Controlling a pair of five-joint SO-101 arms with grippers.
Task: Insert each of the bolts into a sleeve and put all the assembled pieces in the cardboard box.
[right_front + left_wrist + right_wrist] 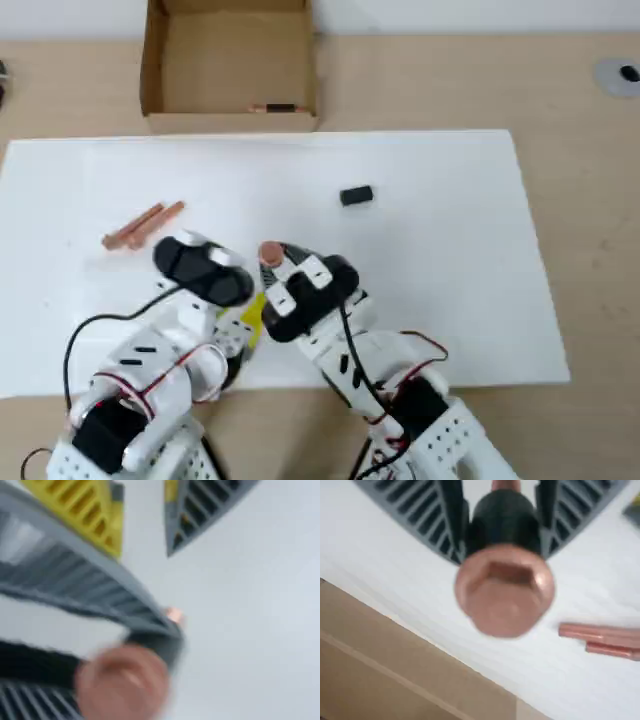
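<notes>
My right gripper (502,515) is shut on a black sleeve (504,520) with a copper bolt (504,590) pushed through it, the bolt's head facing the camera. From above, that gripper (278,268) holds the piece (270,253) just over the white mat. My left gripper (145,545) stands open close beside it, its yellow finger (85,505) and grey finger (200,510) apart; the held piece's bolt head (120,685) is near. Two loose bolts (145,226) lie at the left of the mat, and a spare sleeve (356,196) lies in its middle. The cardboard box (152,70) holds one assembled piece (272,107).
The white mat (450,280) covers most of the wooden table. The box stands just beyond the mat's far edge, at the left. A round grey fitting (618,75) sits in the far right corner of the table. The two arms' bases crowd the near edge.
</notes>
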